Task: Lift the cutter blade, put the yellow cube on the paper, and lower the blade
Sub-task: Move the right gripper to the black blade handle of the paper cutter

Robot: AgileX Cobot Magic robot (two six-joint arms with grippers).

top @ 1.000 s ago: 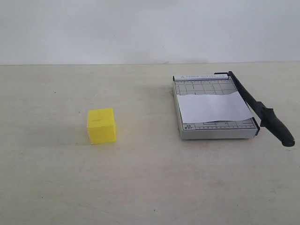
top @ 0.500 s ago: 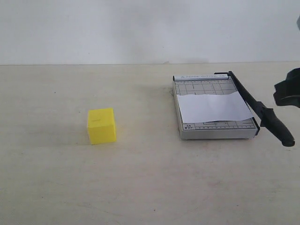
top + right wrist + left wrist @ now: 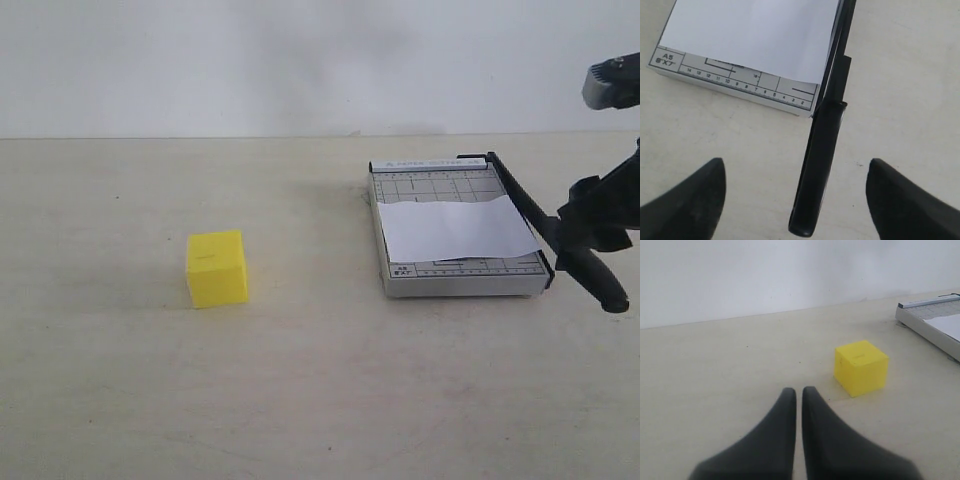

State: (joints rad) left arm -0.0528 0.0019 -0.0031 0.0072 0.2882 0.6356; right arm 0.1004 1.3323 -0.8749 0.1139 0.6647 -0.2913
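R hand [image 3: 795,167] wide open over blade handle [image 3: 817,165], no contact.

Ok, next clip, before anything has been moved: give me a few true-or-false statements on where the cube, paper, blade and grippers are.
1. The yellow cube rests on the table, apart from the cutter base. True.
2. The left gripper is shut on the yellow cube. False: it is shut on nothing, and the cube lies ahead of it, untouched.
3. The right gripper is open, with the blade handle showing between its fingers, ungripped. True.
4. The blade is raised. False: it lies down along the base's edge.
5. The paper lies on the cutter base. True.
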